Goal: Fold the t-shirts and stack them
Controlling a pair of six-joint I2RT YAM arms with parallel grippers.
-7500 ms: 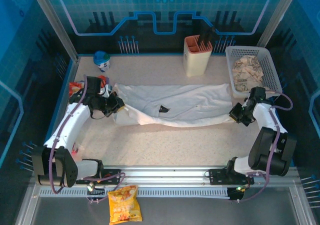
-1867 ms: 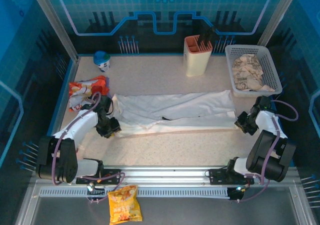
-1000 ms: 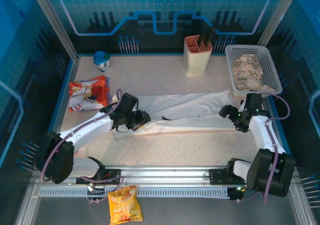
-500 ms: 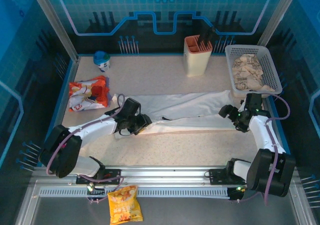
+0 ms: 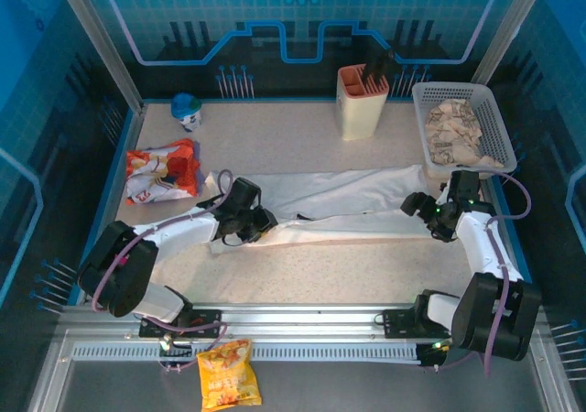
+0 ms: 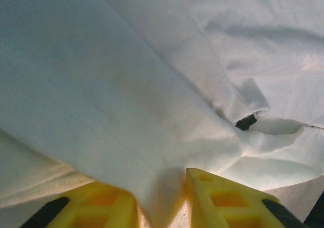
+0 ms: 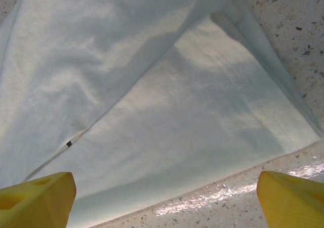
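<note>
A white t-shirt (image 5: 348,206) lies as a long narrow band across the table, folded lengthwise. My left gripper (image 5: 260,222) sits at its left part, closing on a fold of the cloth (image 6: 161,187); the yellow fingers (image 6: 228,197) are still a little apart. A small dark mark (image 6: 246,121) shows just ahead among the folds. My right gripper (image 5: 417,207) hovers over the shirt's right end, open wide (image 7: 164,190), with the fabric's hem (image 7: 202,152) and bare table below it. A tiny dark tag (image 7: 69,143) sits on a seam.
A beige utensil holder (image 5: 363,101) stands at the back. A grey basket (image 5: 501,135) with crumpled items is at the back right. An orange snack bag (image 5: 162,172) and a small blue-capped bottle (image 5: 187,110) lie at the left. A yellow snack bag (image 5: 226,374) rests on the front rail.
The spread shirt has been folded into a narrow band. My left gripper moved right along it and is closing on a fold; my right gripper let go and hangs open over the right end.
</note>
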